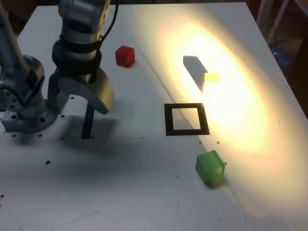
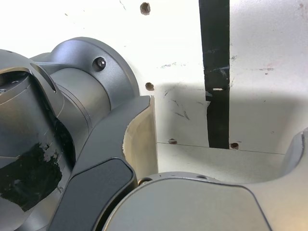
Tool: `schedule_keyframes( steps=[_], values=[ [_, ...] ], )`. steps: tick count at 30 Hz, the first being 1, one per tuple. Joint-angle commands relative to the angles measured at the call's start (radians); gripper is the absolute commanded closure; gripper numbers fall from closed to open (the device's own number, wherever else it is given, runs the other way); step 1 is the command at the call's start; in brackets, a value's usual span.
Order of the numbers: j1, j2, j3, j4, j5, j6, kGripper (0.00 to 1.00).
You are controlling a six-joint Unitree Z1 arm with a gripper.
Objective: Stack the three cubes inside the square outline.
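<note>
Exterior view, left to right: the gripper point(image 1: 79, 98) is seen spread open and empty, then the red cube point(image 1: 125, 56), the bare square outline point(image 1: 186, 119), the green cube point(image 1: 210, 168), the yellow cube point(image 1: 211, 77). Nothing's been stacked yet.

Bare table point(image 1: 144, 192) rings the square outline point(image 1: 186, 119) — cubes well apart.
</note>
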Motion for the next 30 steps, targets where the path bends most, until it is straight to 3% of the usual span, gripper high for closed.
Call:
schedule_keyframes(
  steps=[1, 15, 25, 30],
  values=[
    [0.002, -0.007, -0.001, 0.012, 0.005, -0.003, 0.01],
    [0.078, -0.013, -0.052, 0.046, 0.062, 0.06, 0.02],
    [0.295, -0.011, -0.101, 0.05, 0.146, 0.251, 0.02],
    [0.385, 0.003, -0.14, 0.057, 0.163, 0.321, 0.02]
  ],
)
